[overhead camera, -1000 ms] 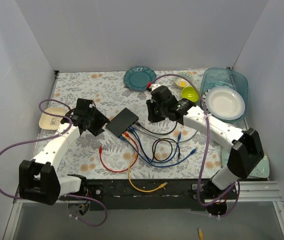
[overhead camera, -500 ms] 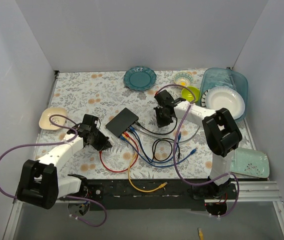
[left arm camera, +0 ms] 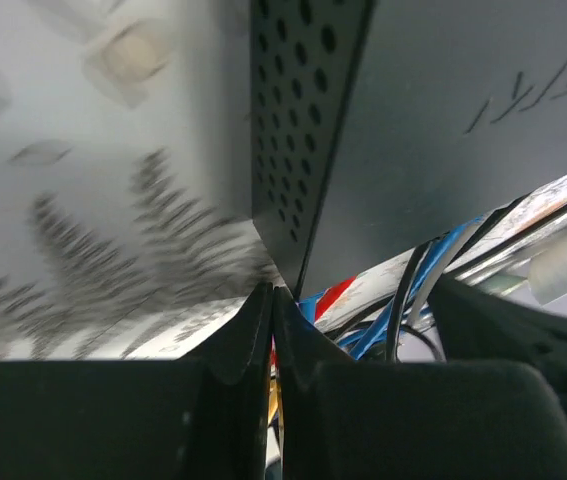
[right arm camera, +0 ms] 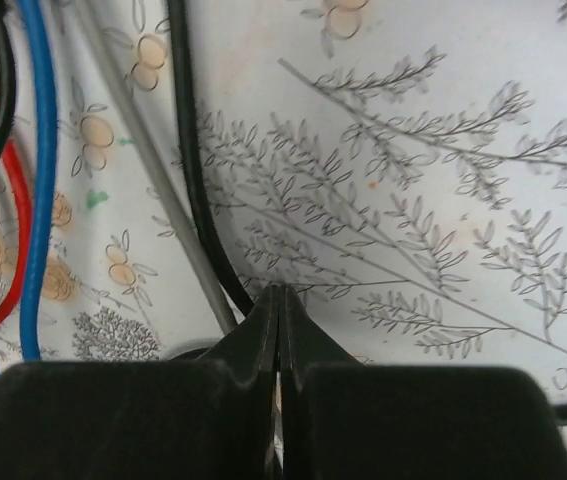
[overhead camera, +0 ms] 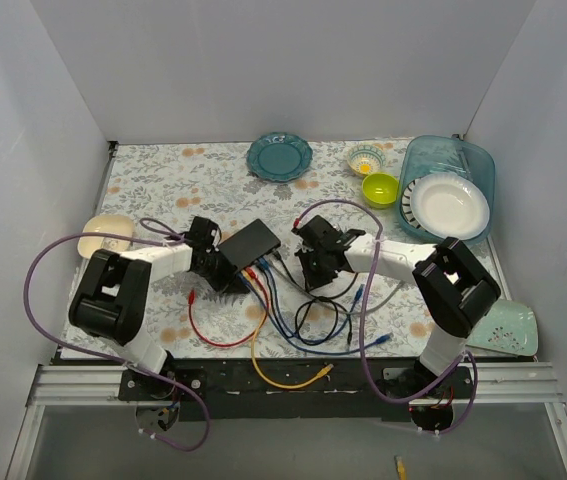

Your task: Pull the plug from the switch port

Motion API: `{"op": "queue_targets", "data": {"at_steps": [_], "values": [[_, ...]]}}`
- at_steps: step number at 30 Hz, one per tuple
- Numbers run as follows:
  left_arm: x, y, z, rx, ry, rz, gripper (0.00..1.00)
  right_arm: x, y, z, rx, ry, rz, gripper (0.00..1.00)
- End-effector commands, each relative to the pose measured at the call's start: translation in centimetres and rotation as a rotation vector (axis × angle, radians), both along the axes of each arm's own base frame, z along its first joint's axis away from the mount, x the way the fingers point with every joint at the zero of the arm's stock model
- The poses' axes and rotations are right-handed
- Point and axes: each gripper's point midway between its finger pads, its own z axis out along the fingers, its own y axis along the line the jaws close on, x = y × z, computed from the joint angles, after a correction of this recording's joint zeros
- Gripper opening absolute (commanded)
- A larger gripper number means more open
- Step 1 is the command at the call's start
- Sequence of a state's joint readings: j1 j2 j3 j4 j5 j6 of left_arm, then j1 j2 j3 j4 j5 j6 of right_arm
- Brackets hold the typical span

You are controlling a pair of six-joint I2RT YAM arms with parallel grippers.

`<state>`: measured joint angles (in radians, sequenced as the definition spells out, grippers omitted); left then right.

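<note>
Starting with the top view: the black switch box (overhead camera: 246,243) is seen near the middle of the table, its socket edge turned toward 5 o'clock. The plugs (overhead camera: 258,267) of a fan of coloured cables (overhead camera: 293,310) are seated there. No plug is judged to be out yet, so the whole pull is left to do.

The left gripper (overhead camera: 221,272) is parked at the box's 7 o'clock corner. In its wrist view the left gripper's tips (left arm camera: 271,297) are pressed together with nothing seen between them, right at the box's perforated side wall (left arm camera: 293,120). The right gripper (overhead camera: 315,265) is placed at 3 o'clock of the box, clear of it. Its fingers are likewise clenched on nothing above a black cable (right arm camera: 188,150) and a grey cable (right arm camera: 153,190). A release and a proper grasp on one plug are judged to be needed.

The floral tablecloth (overhead camera: 163,180) is spread flat, and plain white walls are set on three sides. A teal plate (overhead camera: 279,157) is placed at 12 o'clock, a lime bowl (overhead camera: 379,187) and a white plate (overhead camera: 448,205) at 2 o'clock, a cream dish (overhead camera: 103,235) at 9 o'clock.
</note>
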<state>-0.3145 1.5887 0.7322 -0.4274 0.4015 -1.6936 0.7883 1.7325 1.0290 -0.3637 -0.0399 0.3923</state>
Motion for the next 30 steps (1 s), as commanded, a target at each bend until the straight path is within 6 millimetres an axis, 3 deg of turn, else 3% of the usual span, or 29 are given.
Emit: {"op": "queue_targets", "data": {"at_steps": [1, 6, 12, 19, 22, 25, 30], "values": [[2.2, 1.1, -2.9, 0.133, -0.003, -0.014, 0.01, -2.7, 0.7, 0.6, 0.016, 0.056, 0.038, 0.01], [6.9, 0.3, -1.9, 0.138, -0.061, -0.021, 0.02, -2.8, 1.9, 1.5, 0.015, 0.046, 0.072, 0.01], [9.7, 2.5, -1.3, 0.17, -0.086, 0.003, 0.04, -3.6, 2.7, 1.4, 0.032, 0.082, 0.104, 0.01], [9.2, 7.1, 0.0, 0.257, -0.126, 0.062, 0.08, -3.7, 3.4, 2.5, 0.068, 0.088, 0.125, 0.01], [8.3, 7.9, 0.5, 0.255, -0.138, 0.076, 0.11, -3.0, 3.4, 3.3, 0.055, 0.06, 0.114, 0.01], [7.4, 7.4, 0.1, 0.218, -0.133, 0.059, 0.14, -3.5, 4.5, 3.9, 0.125, 0.075, 0.123, 0.01], [6.4, 6.0, -0.7, 0.134, -0.102, 0.003, 0.15, -5.3, 7.9, 2.5, 0.113, 0.151, 0.205, 0.01]]}}
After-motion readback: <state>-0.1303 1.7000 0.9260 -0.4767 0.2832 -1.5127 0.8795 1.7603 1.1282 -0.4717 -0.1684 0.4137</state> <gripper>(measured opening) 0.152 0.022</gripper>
